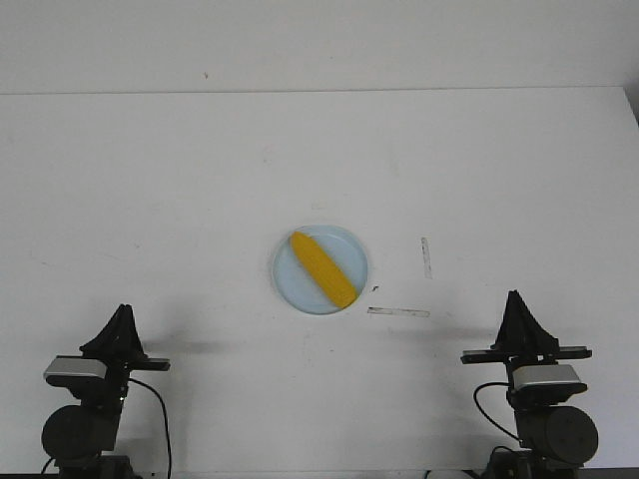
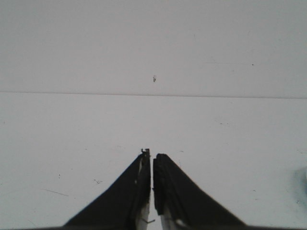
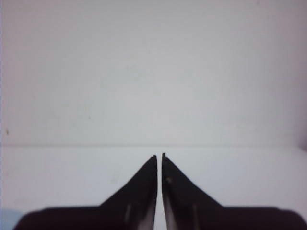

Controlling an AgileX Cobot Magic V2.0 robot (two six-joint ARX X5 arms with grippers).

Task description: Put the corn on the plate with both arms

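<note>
The corn [image 1: 323, 268] is lying on the plate [image 1: 288, 284], stretched diagonally from about 10 o'clock to about 4 o'clock across the pale dish, with its lower end reaching the rim. The plate is sitting near the middle of the white surface [image 1: 150, 180]. Two thin strips [image 1: 398, 312] are seen on the surface near the plate, at about its 3 and 4 o'clock.

The left pincer [image 1: 122, 317] is being held well apart from the plate, at about 8 o'clock from it, and the right pincer [image 1: 516, 303] at about 4 o'clock. In the left wrist view the left pincer [image 2: 151, 154] is shown with its jaws together and nothing between them; in the right wrist view the right pincer [image 3: 159, 155] is likewise pressed together on nothing (only a hairline slit is showing).

The task is being judged as finished, or nearly so, since the corn is already resting inside the dish and neither arm is touching it. If a parked pose is being kept, it is best done with both arms held low and clear of the plate, so that the dish is not being nudged. The end at the rim is judged the one risk, since a smooth cob could be rolled off by a bump.
</note>
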